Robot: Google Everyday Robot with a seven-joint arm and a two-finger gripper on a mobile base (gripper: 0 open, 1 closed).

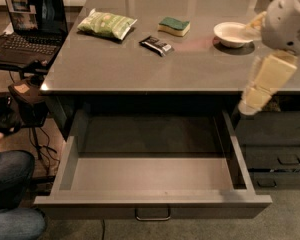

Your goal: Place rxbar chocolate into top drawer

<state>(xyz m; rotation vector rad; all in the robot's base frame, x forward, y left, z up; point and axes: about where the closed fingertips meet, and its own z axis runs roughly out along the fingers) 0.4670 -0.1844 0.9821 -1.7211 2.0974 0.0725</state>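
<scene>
The rxbar chocolate (156, 45) is a small black wrapper lying flat near the middle of the grey countertop. Below the counter, the top drawer (152, 200) stands pulled fully out, and its grey inside holds nothing. A small curved handle (152, 215) sits in the middle of the drawer front. My gripper (252, 101) hangs on the cream arm at the right, over the counter's front edge by the drawer's back right corner. It is well to the right of the bar and nothing shows in it.
On the counter are a pale green chip bag (106, 24), a green-and-yellow sponge (174, 26) and a white bowl (233, 34). An open laptop (27, 24) stands on a side stand at left. A person's knee (10, 184) is at bottom left. Dark drawers (285, 154) are at right.
</scene>
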